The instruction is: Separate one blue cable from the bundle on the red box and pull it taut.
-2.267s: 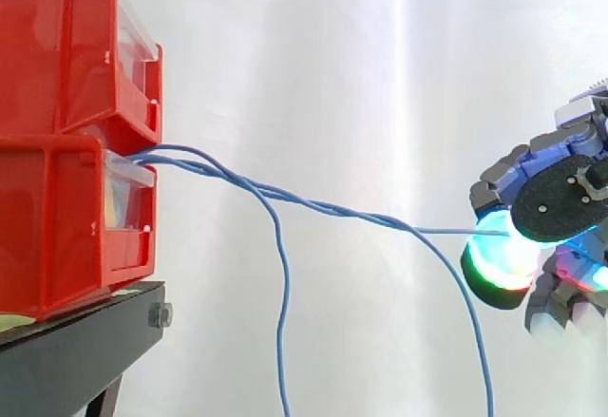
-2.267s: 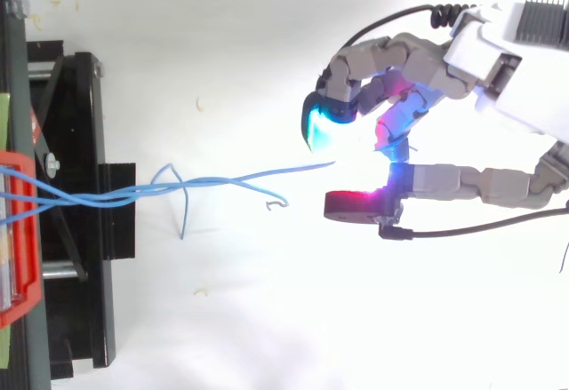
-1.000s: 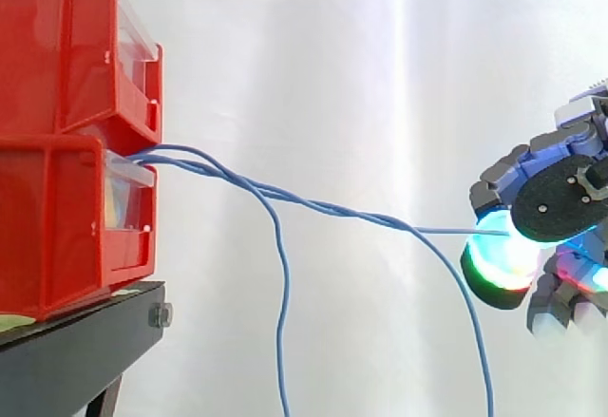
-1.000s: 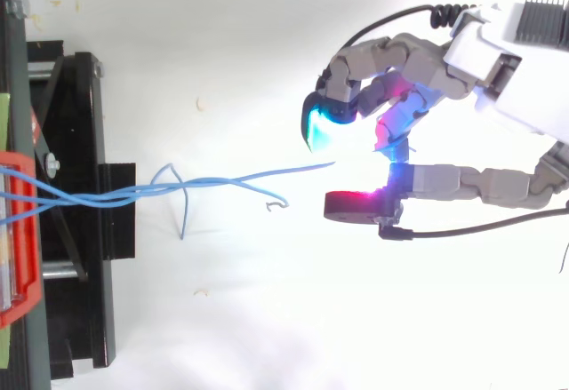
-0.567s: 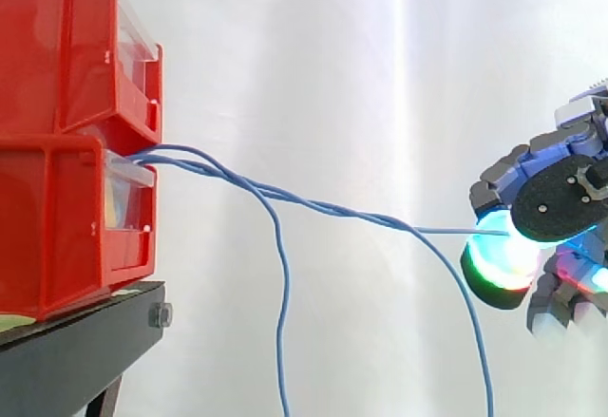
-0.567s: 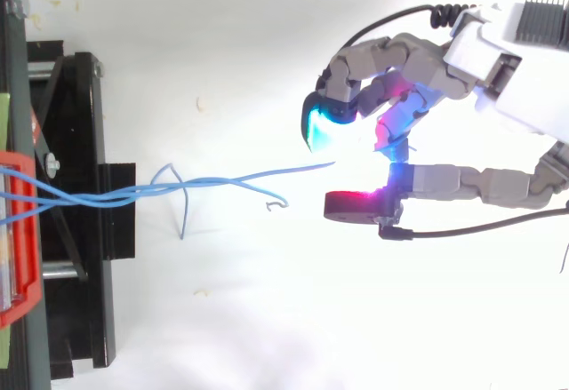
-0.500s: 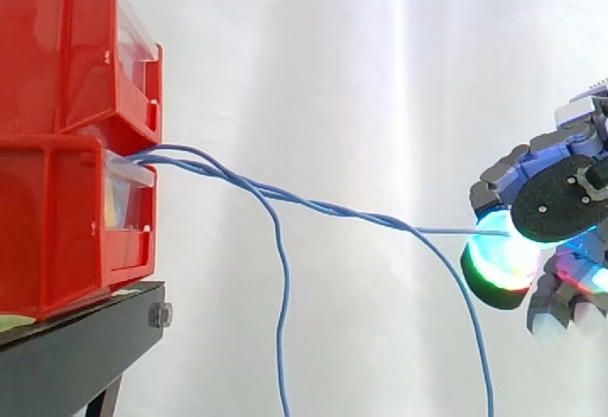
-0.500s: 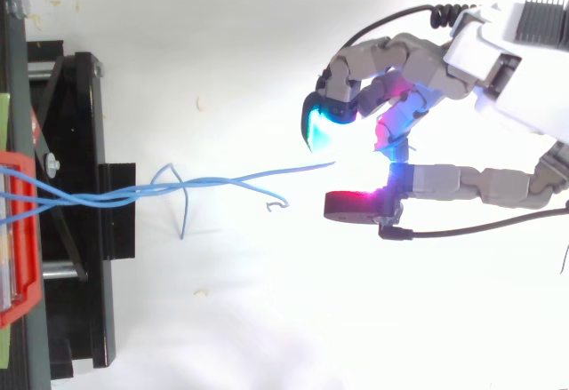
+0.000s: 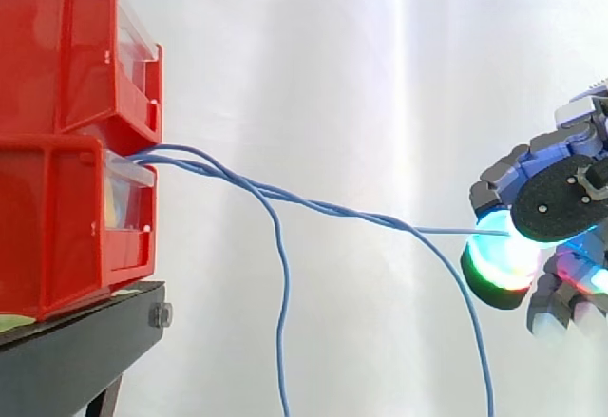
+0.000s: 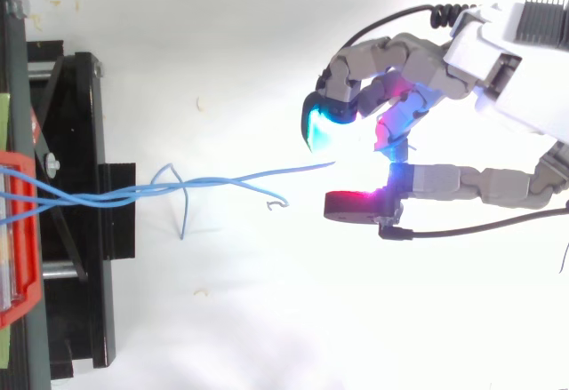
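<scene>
One blue cable (image 9: 446,232) reaches the hand (image 10: 391,57); glare hides whether it is gripped. Confirm the pinch, then draw straight from the red box (image 9: 57,227).

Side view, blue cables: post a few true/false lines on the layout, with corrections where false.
1. The blue cables come from the red bins and twist together. True.
2. The red bins stand on a white table. False: they sit on a black stand.
3. One blue cable runs almost level toward the robot hand. True.
4. The robot hand is right beside the bins. False: it is at the right edge, well apart from them.
5. No cable hangs down. False: two hanging cables drop to the bottom edge.
</scene>
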`<state>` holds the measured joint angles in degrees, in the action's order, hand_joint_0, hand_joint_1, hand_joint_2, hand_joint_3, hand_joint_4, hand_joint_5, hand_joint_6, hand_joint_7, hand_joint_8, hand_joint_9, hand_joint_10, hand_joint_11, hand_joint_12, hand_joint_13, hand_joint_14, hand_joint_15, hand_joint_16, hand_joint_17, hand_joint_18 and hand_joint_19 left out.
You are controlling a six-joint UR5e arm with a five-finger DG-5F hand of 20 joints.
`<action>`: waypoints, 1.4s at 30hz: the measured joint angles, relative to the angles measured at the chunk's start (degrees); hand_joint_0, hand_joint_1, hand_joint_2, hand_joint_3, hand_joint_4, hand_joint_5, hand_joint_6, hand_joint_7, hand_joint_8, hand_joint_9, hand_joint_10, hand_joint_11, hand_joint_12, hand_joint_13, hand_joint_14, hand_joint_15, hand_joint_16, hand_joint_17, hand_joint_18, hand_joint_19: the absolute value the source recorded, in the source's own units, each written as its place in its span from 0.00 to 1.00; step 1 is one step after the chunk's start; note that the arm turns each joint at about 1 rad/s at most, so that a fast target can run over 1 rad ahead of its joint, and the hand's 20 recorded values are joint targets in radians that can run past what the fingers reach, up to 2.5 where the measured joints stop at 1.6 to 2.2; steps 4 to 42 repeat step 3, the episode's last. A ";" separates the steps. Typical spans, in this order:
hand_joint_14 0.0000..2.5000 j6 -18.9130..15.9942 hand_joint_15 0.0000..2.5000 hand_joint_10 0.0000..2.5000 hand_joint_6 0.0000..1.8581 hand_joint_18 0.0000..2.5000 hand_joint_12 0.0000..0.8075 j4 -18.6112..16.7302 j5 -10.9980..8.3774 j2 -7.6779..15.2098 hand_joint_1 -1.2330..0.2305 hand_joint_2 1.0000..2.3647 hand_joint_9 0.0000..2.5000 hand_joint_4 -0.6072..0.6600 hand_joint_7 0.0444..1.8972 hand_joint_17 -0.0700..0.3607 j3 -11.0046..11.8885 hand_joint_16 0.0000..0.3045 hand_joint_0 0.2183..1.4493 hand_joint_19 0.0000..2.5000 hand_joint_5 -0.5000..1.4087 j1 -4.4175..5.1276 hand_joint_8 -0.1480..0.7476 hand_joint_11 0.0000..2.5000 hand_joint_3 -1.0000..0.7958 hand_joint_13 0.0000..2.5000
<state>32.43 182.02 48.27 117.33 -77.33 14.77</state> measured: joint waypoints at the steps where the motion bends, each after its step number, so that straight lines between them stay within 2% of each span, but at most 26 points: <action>1: 0.00 0.00 0.16 0.00 0.45 0.36 0.52 0.00 0.00 0.00 0.27 0.02 0.49 0.42 0.59 0.46 0.00 0.19 0.28 0.15 0.24 0.00 0.59 0.35 0.52 0.34; 42: 0.00 0.00 0.16 0.00 0.45 0.36 0.52 0.00 0.00 0.00 0.27 0.02 0.49 0.42 0.59 0.46 0.00 0.19 0.28 0.15 0.24 0.00 0.59 0.34 0.52 0.34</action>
